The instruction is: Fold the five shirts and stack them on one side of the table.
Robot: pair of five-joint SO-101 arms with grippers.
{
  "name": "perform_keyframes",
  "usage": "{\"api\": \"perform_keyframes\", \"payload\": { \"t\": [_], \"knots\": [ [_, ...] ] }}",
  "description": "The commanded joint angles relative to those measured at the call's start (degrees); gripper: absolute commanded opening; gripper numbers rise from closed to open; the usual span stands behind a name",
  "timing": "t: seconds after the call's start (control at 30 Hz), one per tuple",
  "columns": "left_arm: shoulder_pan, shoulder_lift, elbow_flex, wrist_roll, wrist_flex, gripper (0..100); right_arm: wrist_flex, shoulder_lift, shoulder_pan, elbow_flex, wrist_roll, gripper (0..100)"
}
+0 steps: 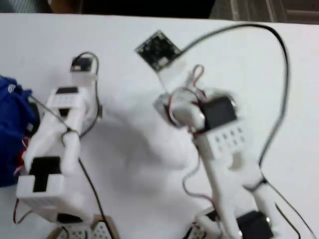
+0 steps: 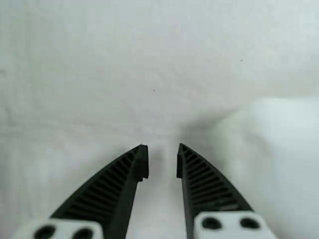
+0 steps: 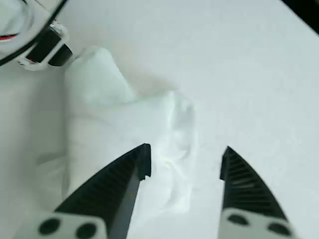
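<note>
At the 9 o'clock edge of the tabletop (image 1: 269,45) lies the blue shirt pile (image 1: 11,124), bunched against the rim. Judged from its position, this side serves as the stacking area; whether its contents are folded cannot be determined. Just beside it, the left arm (image 1: 55,134) extends from 7 o'clock toward 10 o'clock. The left claw (image 2: 162,162) hangs low over a pale, cloth-like surface, its fingers parted by a narrow gap with nothing between them: released. A small opening of this kind suits pinching a thin layer of fabric. Near the centre of the tabletop lies the white shirt (image 3: 114,124), crumpled into a raised ridge rather than spread flat, and not yet folded. Further right, the right arm (image 1: 224,134) reaches from 5 o'clock toward the centre. The right claw (image 3: 184,162) is spread wide and released, one finger over the bunched cloth and the other over bare tabletop; the wide opening fits the thicker ridge. Judgement: the step in hand is taking hold of the white shirt to spread or fold it. White cloth on a white surface makes edges hard to locate, so a grasp may miss or gather several layers.
</note>
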Motion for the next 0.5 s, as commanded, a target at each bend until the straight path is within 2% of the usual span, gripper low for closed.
{"api": "perform_keyframes", "payload": {
  "t": [0.0,0.07,0.13,0.3,0.47],
  "knots": [
    [-0.18,-3.6,-0.66,-0.53,-0.7,12,-1.71,6.11,3.47,-2.29,-0.79,26.5],
    [0.44,-3.78,-0.66,-0.62,-0.62,12,-1.8,9.89,6.29,-2.29,-0.79,26.5],
    [2.46,-4.04,-0.84,-3.6,1.23,12,-1.63,12.88,9.45,-2.29,-0.79,26.5],
    [16.53,-3.78,-2.59,-17.85,10.29,12,2.15,15.96,15.16,-2.29,-0.7,26.5],
    [26.2,-3.78,-2.42,-21.54,15.3,12,4.7,15.69,19.12,-2.64,-0.18,26.5]
  ]
}}
